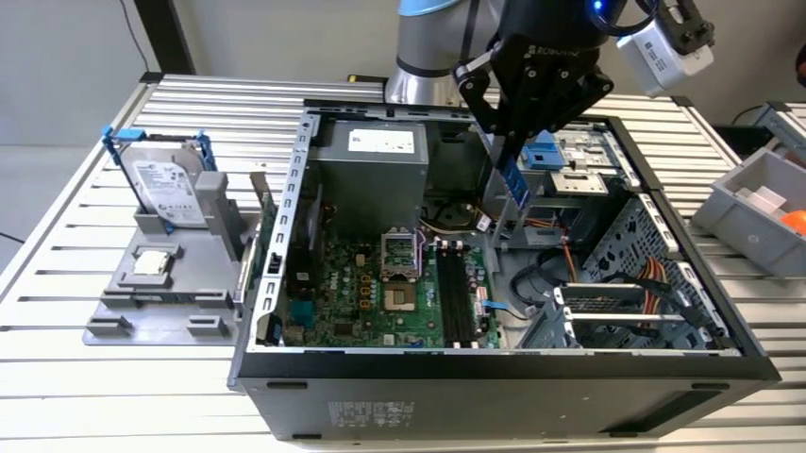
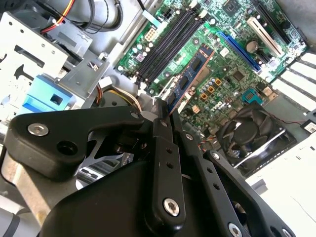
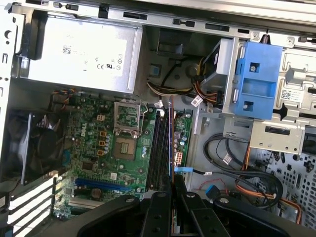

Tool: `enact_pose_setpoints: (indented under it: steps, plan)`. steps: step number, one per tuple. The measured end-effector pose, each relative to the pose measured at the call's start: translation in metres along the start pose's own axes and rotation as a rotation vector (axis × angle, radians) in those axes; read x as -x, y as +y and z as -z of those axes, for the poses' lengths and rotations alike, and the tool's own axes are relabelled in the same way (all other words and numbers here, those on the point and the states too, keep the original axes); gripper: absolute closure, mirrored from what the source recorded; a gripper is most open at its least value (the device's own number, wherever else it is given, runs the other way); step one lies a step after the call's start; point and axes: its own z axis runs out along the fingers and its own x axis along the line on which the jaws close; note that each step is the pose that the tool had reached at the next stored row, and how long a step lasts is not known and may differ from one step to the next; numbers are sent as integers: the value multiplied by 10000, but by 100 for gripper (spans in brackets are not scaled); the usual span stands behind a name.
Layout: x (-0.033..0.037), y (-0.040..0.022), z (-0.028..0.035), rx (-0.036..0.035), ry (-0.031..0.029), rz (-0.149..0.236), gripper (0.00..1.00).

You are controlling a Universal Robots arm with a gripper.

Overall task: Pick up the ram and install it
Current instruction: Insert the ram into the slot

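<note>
A slatted metal table (image 1: 89,396) carries an open computer case (image 1: 504,387) lying on its side, with the green motherboard (image 1: 359,293) exposed on its floor. On that board the black memory slots (image 1: 456,293) run lengthwise from the back of the case toward its front edge; they show as a bank of parallel dark bars in both wrist views (image 2: 168,42) (image 3: 160,148). Above the inside of the case hangs the gripper (image 1: 511,132), its black fingers (image 2: 163,148) closed on the middle of the ram (image 1: 518,179), which is off the table and clear of the board. In the exterior view, the ram's long axis looks close to upright, but the ram is held level, its length running along the slots. The slots lie below the ram. In the first wrist view the ram (image 3: 171,133) is seen edge-on as a thin line that appears to run in line with the bank, at its side toward the blue drive bracket (image 3: 256,81)
</note>
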Motion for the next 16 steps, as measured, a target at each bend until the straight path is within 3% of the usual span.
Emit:
enact_pose_setpoints:
  steps: [16]
  plan:
    - [0,0,-21,-12,3,-99,100]
